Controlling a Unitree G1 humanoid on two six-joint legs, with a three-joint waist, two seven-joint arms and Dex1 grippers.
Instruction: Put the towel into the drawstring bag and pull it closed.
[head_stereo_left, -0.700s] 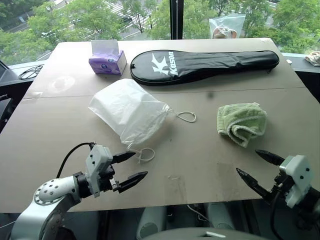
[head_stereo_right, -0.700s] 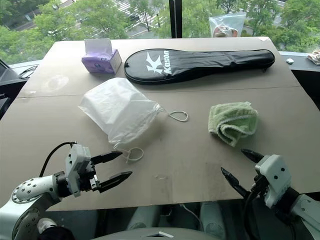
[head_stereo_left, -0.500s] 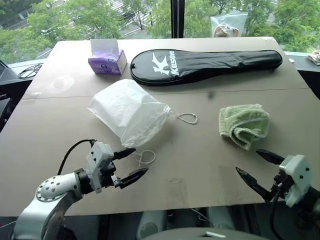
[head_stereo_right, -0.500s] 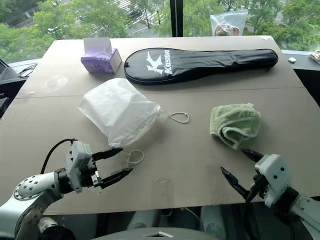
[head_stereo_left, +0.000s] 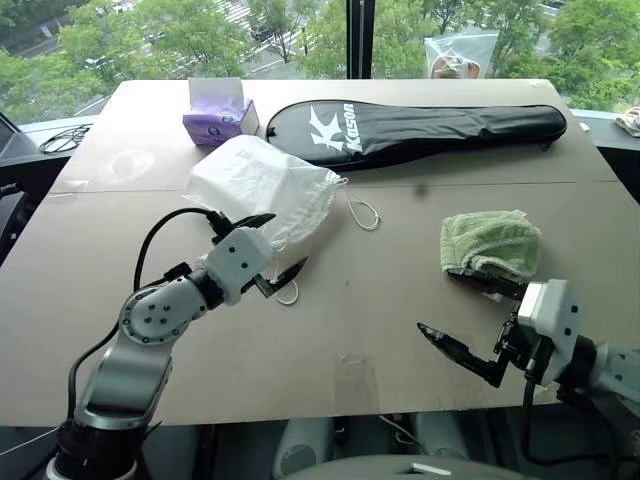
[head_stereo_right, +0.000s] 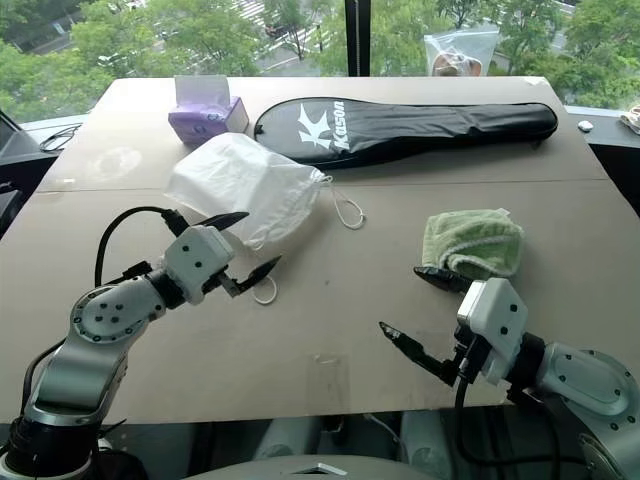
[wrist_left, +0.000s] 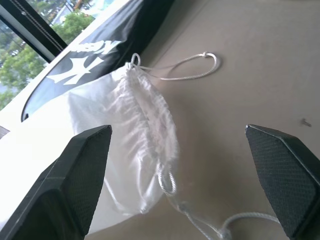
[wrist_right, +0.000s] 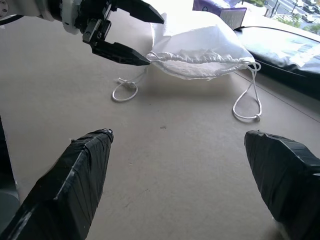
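Left gripper (head_stereo_left: 268, 250) hovered with fingers wide apart right at gathered mouth of drawstring bag (head_stereo_left: 262, 182), likely to grab it. Bag lay flat toward table's (head_stereo_left: 360, 310) far left, cord loops (head_stereo_left: 364, 212) loose, mouth not open yet. Towel (head_stereo_left: 492, 243) sat bunched near right edge. Right gripper (head_stereo_left: 468, 316) waited just beside it, fingers apart, holding nothing.
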